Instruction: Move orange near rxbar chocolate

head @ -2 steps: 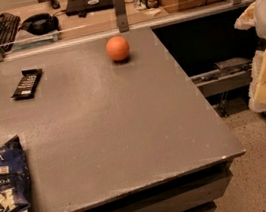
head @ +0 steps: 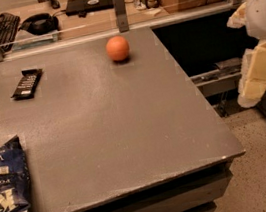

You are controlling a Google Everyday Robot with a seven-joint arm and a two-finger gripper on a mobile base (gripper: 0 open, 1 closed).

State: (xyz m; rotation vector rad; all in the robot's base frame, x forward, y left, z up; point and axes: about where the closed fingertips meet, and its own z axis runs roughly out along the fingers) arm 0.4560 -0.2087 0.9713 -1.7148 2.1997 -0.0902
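Observation:
The orange [head: 118,48] sits on the grey table [head: 112,132] near its far edge, right of centre. The rxbar chocolate [head: 26,83], a flat black bar, lies at the table's far left, well apart from the orange. My gripper [head: 256,77], cream-coloured under a white arm segment, hangs off the table's right side, above the floor and far from both objects. It holds nothing that I can see.
A dark blue chip bag [head: 4,183] lies at the table's front left corner. A rail with metal posts [head: 118,1] runs along the far edge, with a desk of keyboards and clutter behind. The floor [head: 265,167] lies to the right.
My gripper has shifted slightly to the left, toward the table. The orange, the bar and the chip bag have not moved.

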